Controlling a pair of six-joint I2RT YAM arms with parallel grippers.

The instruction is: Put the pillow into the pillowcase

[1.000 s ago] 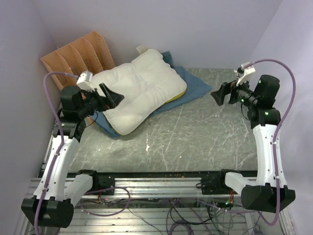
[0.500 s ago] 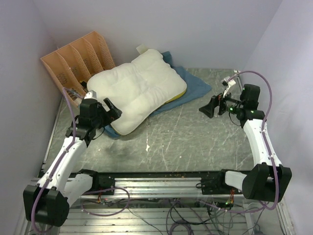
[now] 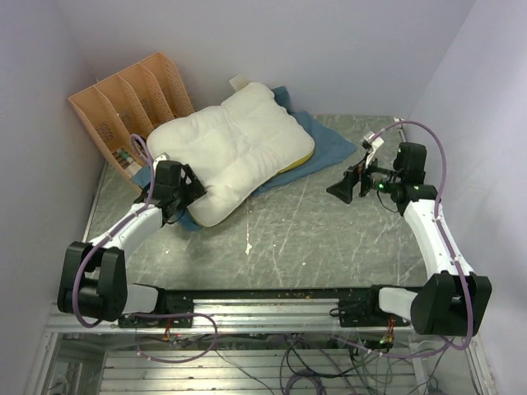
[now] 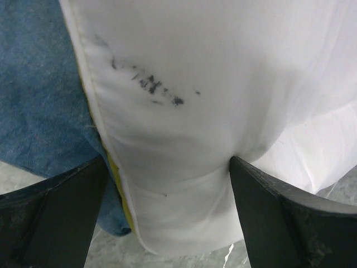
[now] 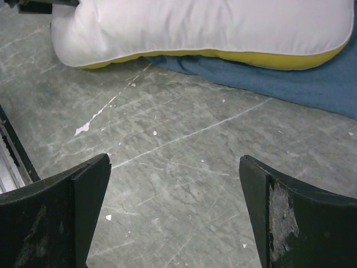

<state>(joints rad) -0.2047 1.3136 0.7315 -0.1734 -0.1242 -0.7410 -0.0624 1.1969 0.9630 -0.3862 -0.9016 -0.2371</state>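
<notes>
Pillow (image 3: 230,148) looks light, squashy; best pinched at corner seam. Left gripper (image 4: 167,167) jaws apart, straddling that corner; right gripper (image 5: 174,162) spread, empty.

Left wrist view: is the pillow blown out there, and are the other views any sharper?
Left wrist: pillow bright, nearly featureless at upper right, yet its seam and dark smudges are sharp. Right wrist: even light, table scratches crisp. Top external: soft, diffuse light, only faint shadows beneath the pillow.
</notes>
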